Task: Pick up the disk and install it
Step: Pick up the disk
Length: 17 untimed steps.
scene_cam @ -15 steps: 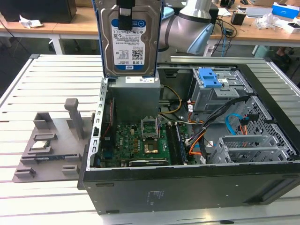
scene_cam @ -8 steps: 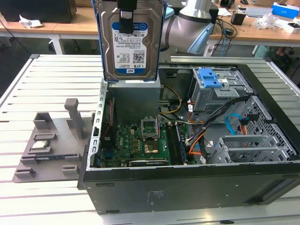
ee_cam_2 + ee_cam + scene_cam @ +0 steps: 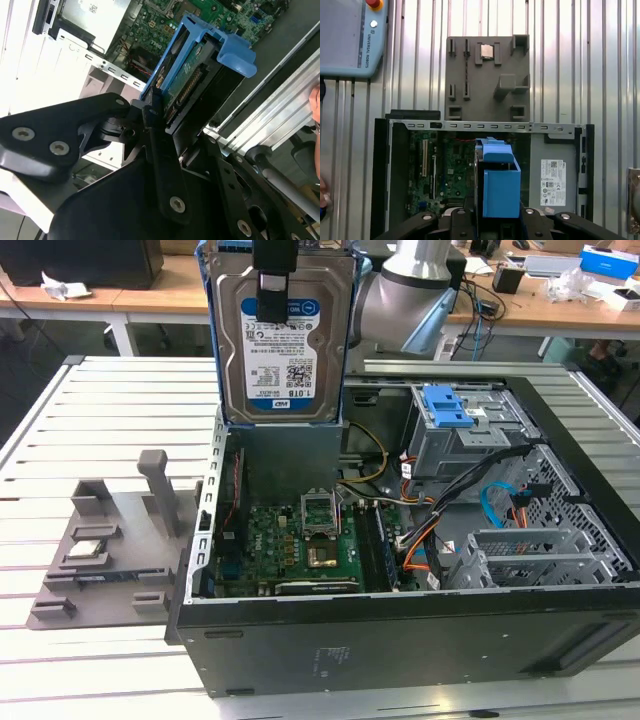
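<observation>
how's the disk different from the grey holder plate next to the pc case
Pose: the disk stands upright in the air, gripped by the hand; the grey holder plate lies flat on the table. Look: the disk is silver with a white label and blue rails; the plate is matte grey. Both are roughly rectangular.

The exterior view looks down over the open computer case (image 3: 400,640) from close by, while both wrist views (riding just behind the disk (image 3: 497,190)) face down onto the same motherboard (image 3: 445,167).
</observation>
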{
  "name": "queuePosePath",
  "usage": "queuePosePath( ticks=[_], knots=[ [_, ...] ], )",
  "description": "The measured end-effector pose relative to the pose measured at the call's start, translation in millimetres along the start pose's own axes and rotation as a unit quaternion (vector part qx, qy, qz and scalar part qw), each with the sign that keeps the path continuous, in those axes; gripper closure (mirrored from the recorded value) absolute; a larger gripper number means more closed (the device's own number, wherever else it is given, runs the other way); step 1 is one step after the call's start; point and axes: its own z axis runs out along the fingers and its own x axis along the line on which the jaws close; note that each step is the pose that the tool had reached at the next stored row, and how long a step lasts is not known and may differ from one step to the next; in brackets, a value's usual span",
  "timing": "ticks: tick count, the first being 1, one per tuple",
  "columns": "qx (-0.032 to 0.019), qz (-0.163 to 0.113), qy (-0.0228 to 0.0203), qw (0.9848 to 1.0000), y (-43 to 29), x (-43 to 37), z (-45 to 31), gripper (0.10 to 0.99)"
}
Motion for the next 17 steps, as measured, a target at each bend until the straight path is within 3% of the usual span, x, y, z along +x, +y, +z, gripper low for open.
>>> queuePosePath(
  ticks=[17],
  knots=[
    [0.0000,0.000,0.0000,1.0000,-4.3,36.9,1.2,0.729]
  ],
)
